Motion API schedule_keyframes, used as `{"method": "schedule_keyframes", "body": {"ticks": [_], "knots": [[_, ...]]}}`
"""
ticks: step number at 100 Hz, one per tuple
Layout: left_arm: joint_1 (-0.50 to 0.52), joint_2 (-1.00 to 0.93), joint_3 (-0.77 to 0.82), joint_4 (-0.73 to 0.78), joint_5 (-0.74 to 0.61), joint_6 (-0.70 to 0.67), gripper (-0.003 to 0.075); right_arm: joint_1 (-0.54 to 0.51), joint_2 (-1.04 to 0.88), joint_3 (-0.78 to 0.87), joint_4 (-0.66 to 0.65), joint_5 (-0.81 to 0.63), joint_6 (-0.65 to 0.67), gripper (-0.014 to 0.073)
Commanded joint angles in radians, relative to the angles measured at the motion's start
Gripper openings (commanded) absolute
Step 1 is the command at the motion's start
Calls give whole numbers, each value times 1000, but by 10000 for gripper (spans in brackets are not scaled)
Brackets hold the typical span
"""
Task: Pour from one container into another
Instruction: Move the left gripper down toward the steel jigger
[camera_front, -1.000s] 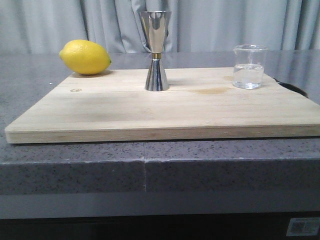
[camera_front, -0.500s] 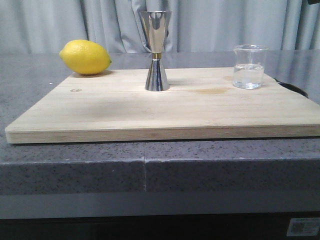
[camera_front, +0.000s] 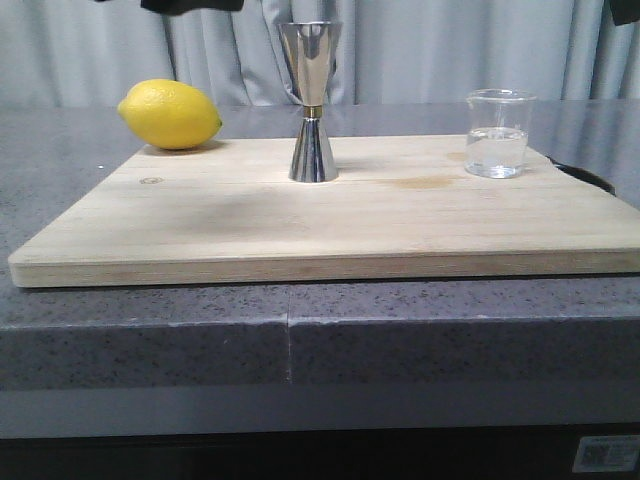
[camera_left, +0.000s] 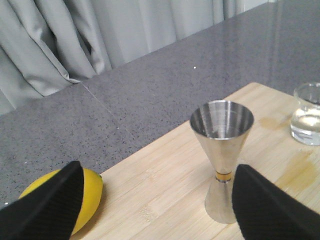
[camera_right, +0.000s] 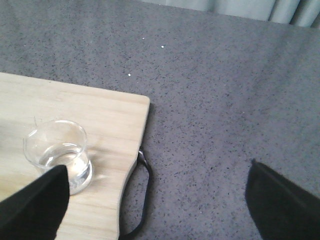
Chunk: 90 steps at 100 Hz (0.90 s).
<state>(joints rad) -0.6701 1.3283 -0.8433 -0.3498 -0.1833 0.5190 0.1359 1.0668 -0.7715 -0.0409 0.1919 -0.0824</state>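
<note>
The glass beaker (camera_front: 498, 133), partly filled with clear liquid, stands at the right rear of the wooden board (camera_front: 330, 215). At the board's middle rear the steel jigger (camera_front: 313, 105) stands upright, gold band at its waist. In the left wrist view my left gripper (camera_left: 160, 210) is open above the board, with the jigger (camera_left: 222, 150) just inside its right finger (camera_left: 272, 205). My right gripper (camera_right: 157, 202) is also open, over the board's right edge; the beaker (camera_right: 60, 152) sits by one finger (camera_right: 32, 205). Neither gripper holds anything.
A yellow lemon (camera_front: 169, 114) rests at the board's left rear corner, also near my left finger (camera_left: 45, 205). A black loop handle (camera_right: 142, 195) sticks out from the board's right end. Grey stone counter (camera_front: 300, 320) surrounds the board; curtains hang behind.
Dark parts of both arms have come into the top edge of the front view, left and right. The beaker, jigger and lemon have not moved.
</note>
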Motion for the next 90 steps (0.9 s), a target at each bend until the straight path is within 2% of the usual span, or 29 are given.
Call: {"method": "schedule_keyframes", "body": {"ticks": [1,27,46,55,65,90], "knots": [[3,-16,-28,30,-66,-18,520,2,-10,-29,-2,-46,-7,649],[-40,-7,-19,32,-53,-52,503,2,-10,-29,-2,-47,-7,649],[-59,-7,16,92,-107,-173,503,2,-10,-29,-2,-50,-7,649],[-59,-7,38,203,-135,-309,503,2,-10,-29,-2,-50,-7,649],[-59,-7,66,371,-200,-519,503,2,-10,-29,-2,-50,-7,649],[3,-7,131,952,-405,-1016,503,2,-10,-29,-2,-50,-7,649]]}}
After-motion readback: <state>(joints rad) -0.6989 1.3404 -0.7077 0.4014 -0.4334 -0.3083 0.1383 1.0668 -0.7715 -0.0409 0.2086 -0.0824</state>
